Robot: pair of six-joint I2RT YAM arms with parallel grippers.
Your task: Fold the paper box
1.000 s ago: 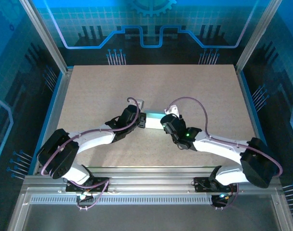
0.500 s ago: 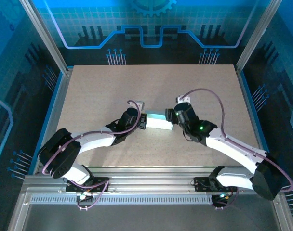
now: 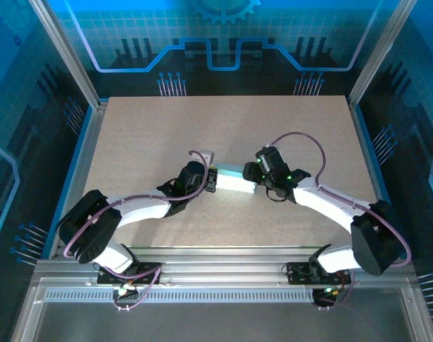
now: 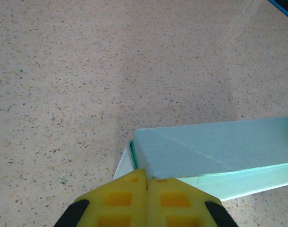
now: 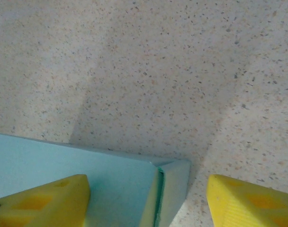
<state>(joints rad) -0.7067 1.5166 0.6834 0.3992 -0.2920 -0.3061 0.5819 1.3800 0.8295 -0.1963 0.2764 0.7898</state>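
Below me speckled beige tabletop (image 3: 223, 128), blue circuit-print backdrop (image 3: 131, 32) behind it, aluminium rails (image 3: 223, 269) at near edge.

Paper box (image 3: 234, 182): pale mint card, folded into a long shallow rectangular shape, held up above mid-desk (image 3: 202, 128) by the left gripper, end flap slightly ajar.

The left arm (image 3: 138, 208) is reaching from the lower left of the top view toward the centre, its left gripper (image 4: 147, 189) pressing its yellow pads (image 4: 118, 203) flat together. The right arm (image 3: 330, 203) is stretching in from the lower right, its right gripper (image 5: 148, 189) holding its fingers (image 5: 44, 201) wide apart.
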